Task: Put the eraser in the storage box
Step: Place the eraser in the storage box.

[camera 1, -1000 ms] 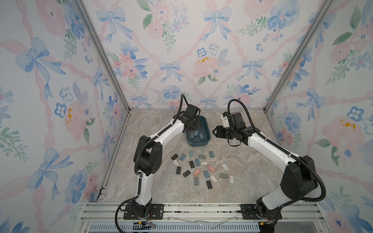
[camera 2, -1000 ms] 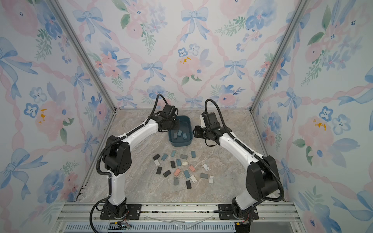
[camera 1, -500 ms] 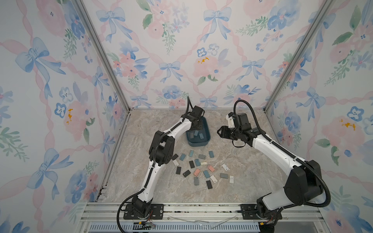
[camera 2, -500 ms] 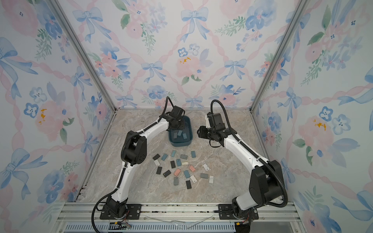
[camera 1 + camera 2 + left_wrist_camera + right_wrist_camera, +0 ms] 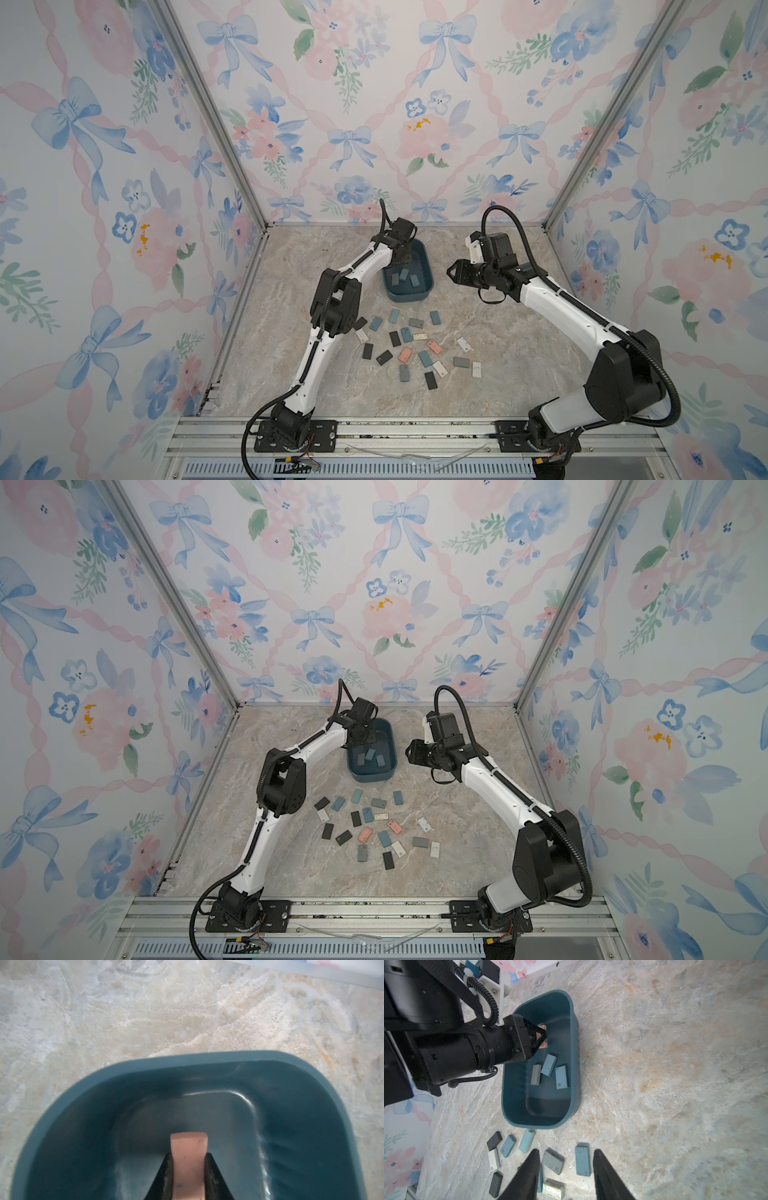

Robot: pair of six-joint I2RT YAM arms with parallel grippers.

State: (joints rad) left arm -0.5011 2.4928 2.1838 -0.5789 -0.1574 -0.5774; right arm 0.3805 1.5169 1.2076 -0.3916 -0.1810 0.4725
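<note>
Left arm [image 5: 318, 363] and right arm [image 5: 561, 307]: white link shells, black joint housings. Black corrugated cable [image 5: 492, 1008] loops off each wrist. Black triangular fingers [image 5: 527, 1176]. Black screwed base plates [image 5: 326, 434].

A light blue eraser [image 5: 561, 1077] lying in the storage box [image 5: 575, 1043] is marked "4B". A grey eraser [image 5: 553, 1162] outside it seems to bear the same mark. The print on a white eraser [image 5: 552, 1189] with a barcode label is too small to read.

Three erasers [image 5: 403, 276] lie in the storage box [image 5: 409, 296] — others [image 5: 405, 354] before it.
</note>
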